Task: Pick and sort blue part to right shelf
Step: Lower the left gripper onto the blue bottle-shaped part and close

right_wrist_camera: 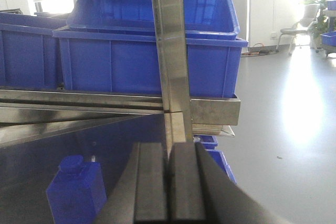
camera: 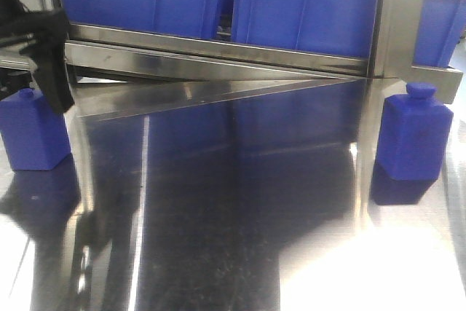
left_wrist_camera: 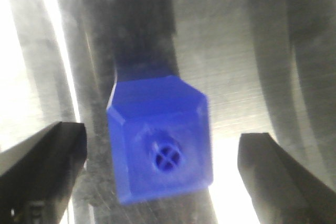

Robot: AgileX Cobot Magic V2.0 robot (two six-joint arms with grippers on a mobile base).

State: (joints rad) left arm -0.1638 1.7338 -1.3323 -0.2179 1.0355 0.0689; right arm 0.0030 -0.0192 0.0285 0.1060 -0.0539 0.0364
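**Left gripper open over a blue part, right gripper shut**

The left gripper (left_wrist_camera: 163, 148) hangs above the left part (left_wrist_camera: 160, 148), its two dark fingers (left_wrist_camera: 44, 166) spread wide. The part stands between them with a gap on each side, so nothing is held. From above, the part's round cap shows a small round opening with a cross over it.

The right gripper (right_wrist_camera: 169, 182) has its pads pressed flat together with nothing between them. It points at the steel post (right_wrist_camera: 170, 51) of the shelf (camera: 218, 52).

Both parts stand upright on the shiny table (camera: 218, 216), below the shelf and not on it. The left part is at the table's left edge, and the right part (camera: 415, 136) is just beside the post. Big blue bins (camera: 306, 12) sit on the shelf.
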